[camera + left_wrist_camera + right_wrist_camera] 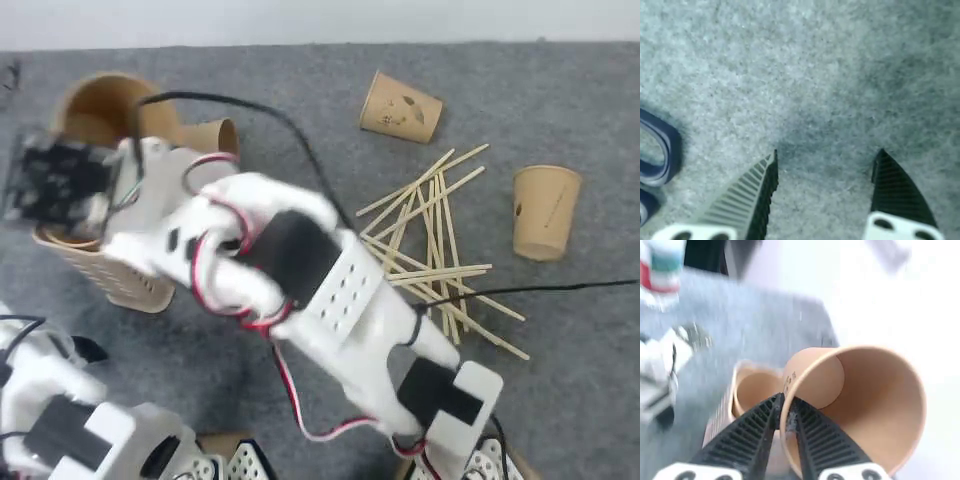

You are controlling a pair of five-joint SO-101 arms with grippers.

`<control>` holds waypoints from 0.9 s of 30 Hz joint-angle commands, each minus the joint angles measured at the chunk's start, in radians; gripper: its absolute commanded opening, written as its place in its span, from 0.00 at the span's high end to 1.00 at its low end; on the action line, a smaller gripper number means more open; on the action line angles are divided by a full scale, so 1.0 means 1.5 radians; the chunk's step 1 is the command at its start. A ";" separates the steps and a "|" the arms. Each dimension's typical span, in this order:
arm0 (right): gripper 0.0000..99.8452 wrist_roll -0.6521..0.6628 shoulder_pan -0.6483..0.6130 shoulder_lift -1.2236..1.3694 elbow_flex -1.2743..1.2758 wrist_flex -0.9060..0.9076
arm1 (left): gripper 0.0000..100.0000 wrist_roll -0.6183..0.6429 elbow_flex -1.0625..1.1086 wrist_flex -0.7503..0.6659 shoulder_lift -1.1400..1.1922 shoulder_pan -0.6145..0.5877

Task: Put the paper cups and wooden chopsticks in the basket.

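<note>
**Right tool clamps a paper cup over the basket**

The right tool [786, 402] is pressed together on the thin rim of a brown paper cup [875, 405], with one ribbed black finger inside and one outside. This cup is smooth and tapered, with a round flat bottom. It hangs above the basket [120, 282], which stands near the left edge of the counter [560, 90]. The basket is beige, with slotted walls, and a second cup [755, 390] lies inside it. There is small dark print on the wall of the held cup, but it cannot be read.

The left tool [827, 152] is down on the grey, felt-like counter near its front left corner. Its two pointed fingers are well apart, with nothing between them. The dark blue looped handles of a pair of scissors lie near it.

Three more cups lie on their sides, one of them beside the basket. The far cup [400, 105] is near the far edge and has a dark mark on its wall. The right cup [545, 210] is near the right edge. Between them and more to the front, the thin pale wooden chopsticks [435, 240] lie in a loose, crossed heap.
</note>
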 commanded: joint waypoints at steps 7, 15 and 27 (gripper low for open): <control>0.99 0.040 -0.010 0.107 0.000 -0.107 | 0.70 -0.009 0.008 -0.008 -0.009 0.011; 0.99 0.020 -0.002 0.137 0.000 0.004 | 0.70 -0.009 0.007 -0.008 -0.009 0.015; 0.96 -0.102 -0.015 0.137 0.001 0.072 | 0.70 -0.009 0.007 -0.008 -0.009 0.015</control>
